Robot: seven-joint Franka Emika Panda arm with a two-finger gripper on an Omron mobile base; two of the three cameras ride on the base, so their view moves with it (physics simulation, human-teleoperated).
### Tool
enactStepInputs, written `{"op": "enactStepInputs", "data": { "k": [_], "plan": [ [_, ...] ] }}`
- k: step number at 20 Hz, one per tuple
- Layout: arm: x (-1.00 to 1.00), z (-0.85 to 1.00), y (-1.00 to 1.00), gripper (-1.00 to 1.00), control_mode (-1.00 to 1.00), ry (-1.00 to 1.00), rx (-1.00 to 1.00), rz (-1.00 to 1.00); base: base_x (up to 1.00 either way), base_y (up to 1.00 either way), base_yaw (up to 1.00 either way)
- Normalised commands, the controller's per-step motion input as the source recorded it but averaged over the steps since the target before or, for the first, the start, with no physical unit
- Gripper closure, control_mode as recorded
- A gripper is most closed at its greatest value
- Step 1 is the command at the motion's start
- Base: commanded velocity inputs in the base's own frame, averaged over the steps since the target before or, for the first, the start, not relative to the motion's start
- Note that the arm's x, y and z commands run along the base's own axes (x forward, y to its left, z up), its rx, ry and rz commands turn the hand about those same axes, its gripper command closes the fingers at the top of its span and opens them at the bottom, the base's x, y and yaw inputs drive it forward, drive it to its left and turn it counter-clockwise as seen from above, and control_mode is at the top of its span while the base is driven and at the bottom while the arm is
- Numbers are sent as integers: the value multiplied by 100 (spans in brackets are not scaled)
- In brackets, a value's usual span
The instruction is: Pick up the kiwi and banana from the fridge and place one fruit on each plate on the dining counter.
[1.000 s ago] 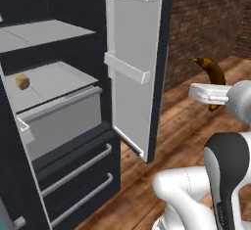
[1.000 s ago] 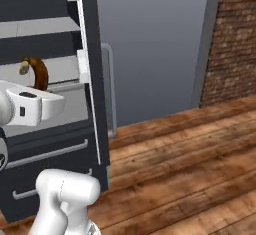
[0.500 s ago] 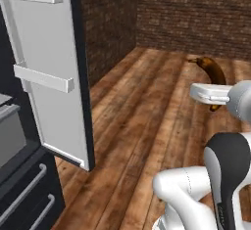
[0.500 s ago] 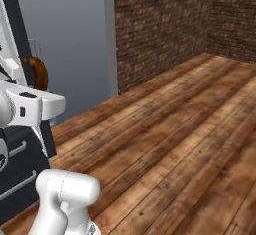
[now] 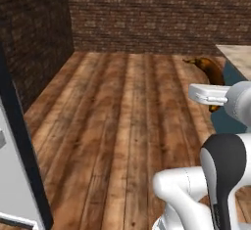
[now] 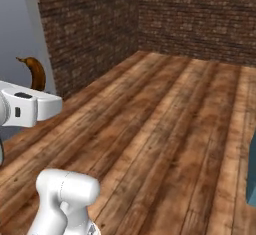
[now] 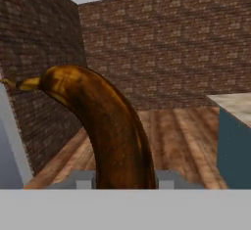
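Swinging away from the fridge (image 5: 19,175), the base now faces brick walls and the dining counter (image 7: 235,106), while the gripper (image 7: 122,177) stays clamped on the banana (image 7: 105,121), meaning delivery to a plate looks underway.

No writing can be read anywhere in these pictures — no label, brand, number or sign stands on any surface.
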Motion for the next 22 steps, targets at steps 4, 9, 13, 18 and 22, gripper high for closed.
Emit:
{"op": "enactStepInputs", "data": {
  "k": [4, 9, 13, 18, 22],
  "plan": [
    [0, 0, 0, 100, 100, 0, 0, 0, 100, -14, -25],
    [0, 0, 0, 100, 100, 0, 0, 0, 100, -32, -10],
    [0, 0, 0, 100, 100, 0, 0, 0, 98, -31, -27],
    [0, 0, 0, 100, 100, 0, 0, 0, 84, -5, -50],
    [0, 0, 0, 100, 100, 0, 0, 0, 70, 1, -60]
  ]
}}
